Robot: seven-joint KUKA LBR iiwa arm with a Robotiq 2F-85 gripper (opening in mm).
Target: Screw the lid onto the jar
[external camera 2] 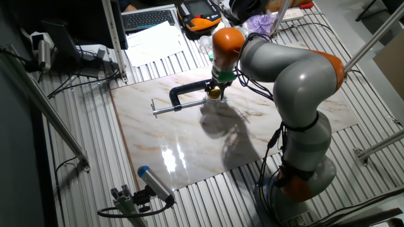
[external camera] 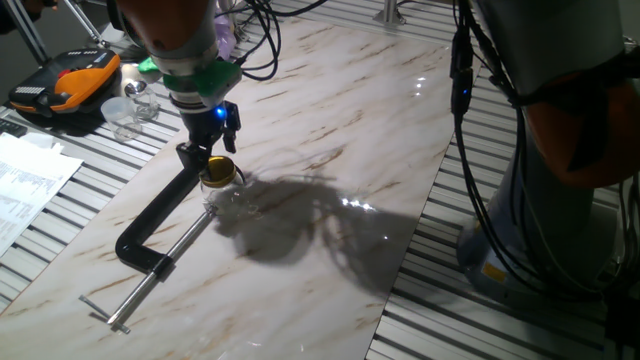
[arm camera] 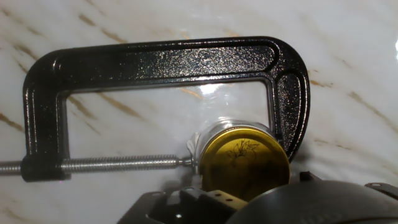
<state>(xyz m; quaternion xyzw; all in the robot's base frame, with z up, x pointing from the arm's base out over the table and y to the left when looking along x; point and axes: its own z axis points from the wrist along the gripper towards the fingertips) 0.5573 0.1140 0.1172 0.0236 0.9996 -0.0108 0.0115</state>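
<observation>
We see the claw [external camera: 212, 150] hanging directly above the lid [external camera: 218, 166], close over it; it is released, not clenched, and its fingers can be seen in the fixed views. The gold lid sits on the mouth of the jar [external camera: 222, 186], which stands upright on the marble-patterned table [external camera: 330, 230]. In the hand view the lid [arm camera: 245, 162] covers nearly all of the jar [arm camera: 208, 134], leaving only a thin clear rim of glass showing around its upper left edge.

A black C-clamp [arm camera: 155, 62] lies flat on the table and holds the jar between its fixed end and the tip of its threaded screw [arm camera: 118, 163], which touches the glass on the left. In the fixed view the clamp [external camera: 160, 215] stretches toward the table's near-left edge. In the other fixed view the lid [external camera 2: 215, 93] shows just below the arm's orange wrist.

An orange-black case [external camera: 65, 80] and clear cups [external camera: 125, 110] sit close together, off the table's far-left side.
</observation>
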